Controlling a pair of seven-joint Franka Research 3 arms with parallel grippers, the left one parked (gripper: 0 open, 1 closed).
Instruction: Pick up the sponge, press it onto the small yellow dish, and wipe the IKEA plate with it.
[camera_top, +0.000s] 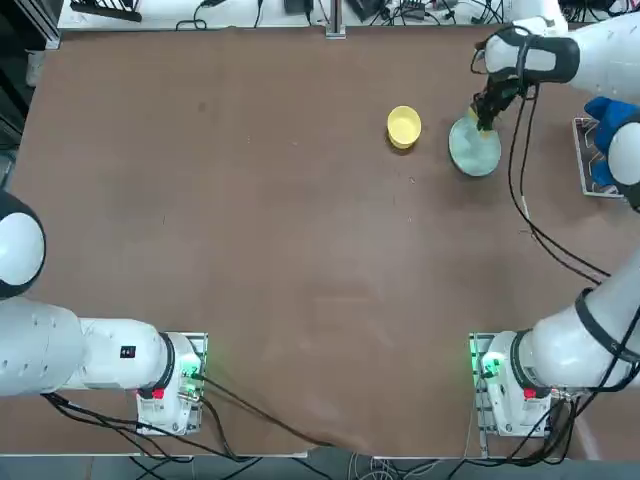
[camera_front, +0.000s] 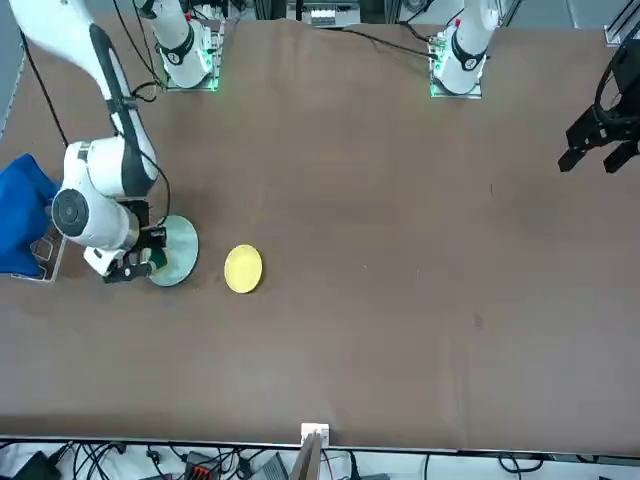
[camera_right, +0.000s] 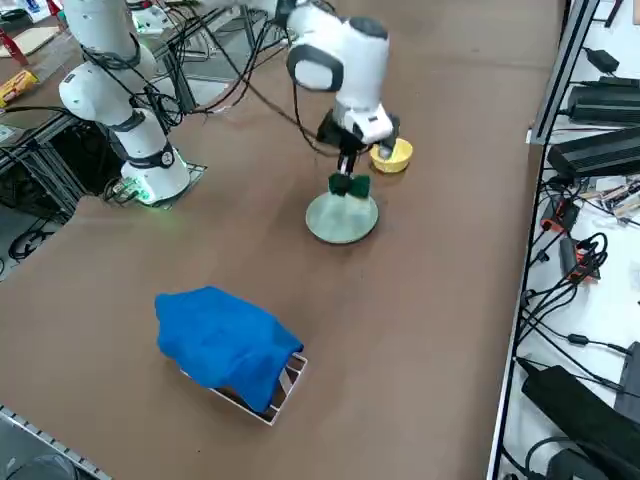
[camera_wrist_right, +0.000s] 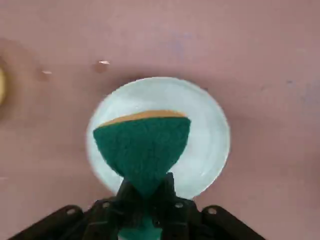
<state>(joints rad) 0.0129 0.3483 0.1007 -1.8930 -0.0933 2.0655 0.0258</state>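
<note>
A: Going left to right in the overhead view, where do things stand?

B: The small round yellow dish (camera_top: 404, 127) sits alone on the brown table (camera_top: 250, 250); just beside it lies the round pale mint-green plate (camera_top: 475, 148), and the right gripper (camera_top: 487, 110) hangs over the plate's far edge, fingers clamped on the green-topped, yellow-backed sponge (camera_wrist_right: 142, 145).

A: Is the sponge touching the plate?

B: No; in the wrist view it hangs squeezed into a fan over the plate's middle.

A: How should the wipe be done well?

B: Probably lower gently until the foam flattens, keep the strokes inside the raised rim, and press lightly so the plate doesn't slide.
</note>
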